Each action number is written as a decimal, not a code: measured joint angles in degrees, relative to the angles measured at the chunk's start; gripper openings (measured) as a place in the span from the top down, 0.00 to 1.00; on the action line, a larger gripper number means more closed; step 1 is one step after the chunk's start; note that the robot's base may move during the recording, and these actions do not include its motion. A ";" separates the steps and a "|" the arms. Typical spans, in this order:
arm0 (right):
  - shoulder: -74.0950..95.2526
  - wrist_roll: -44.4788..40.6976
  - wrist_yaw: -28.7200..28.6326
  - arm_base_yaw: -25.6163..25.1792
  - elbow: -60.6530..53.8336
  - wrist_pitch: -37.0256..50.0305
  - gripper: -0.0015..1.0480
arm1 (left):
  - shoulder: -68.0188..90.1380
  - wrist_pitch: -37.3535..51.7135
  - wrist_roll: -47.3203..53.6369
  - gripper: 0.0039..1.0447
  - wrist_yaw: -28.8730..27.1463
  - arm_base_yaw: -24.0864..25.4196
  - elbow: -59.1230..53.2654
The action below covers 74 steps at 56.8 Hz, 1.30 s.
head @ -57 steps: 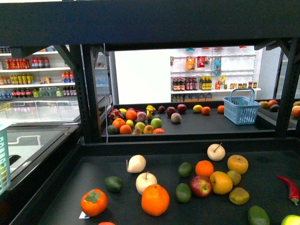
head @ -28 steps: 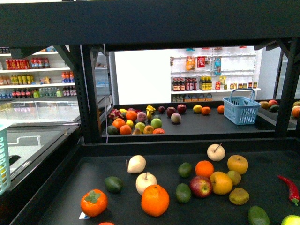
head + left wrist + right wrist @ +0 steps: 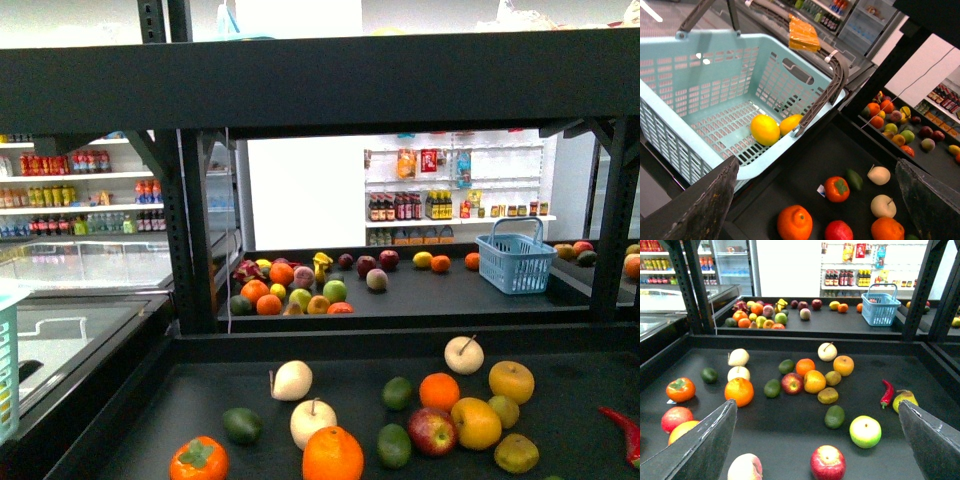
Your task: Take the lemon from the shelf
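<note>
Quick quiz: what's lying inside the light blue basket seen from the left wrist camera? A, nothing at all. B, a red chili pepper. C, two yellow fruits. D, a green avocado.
C: two yellow fruits lie side by side on the floor of the light blue basket, near its brown handle.

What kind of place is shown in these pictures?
Most likely a small grocery shop, or a mock-up of one. Loose fruit lies on the dark trays of the shelf, bottled drinks line white wall shelves behind, and a light blue shopping basket holds two yellow fruits.
</note>
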 joint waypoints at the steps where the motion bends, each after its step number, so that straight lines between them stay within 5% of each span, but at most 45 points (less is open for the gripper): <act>1: 0.00 0.02 -0.09 -0.02 0.00 0.00 0.07 | -1.66 0.17 3.15 0.24 -0.33 -1.86 -1.01; 5: 0.00 0.02 -0.02 -0.04 0.00 0.00 0.07 | -6.14 1.42 11.89 0.42 0.42 -9.97 -5.75; 22: -0.04 0.02 -0.02 -0.04 0.00 0.00 0.07 | -10.12 3.41 16.06 0.98 -0.20 -10.75 -12.39; 74: -0.04 0.02 -0.02 -0.04 0.00 0.00 0.07 | -16.52 4.90 16.48 0.98 -0.20 -10.78 -19.78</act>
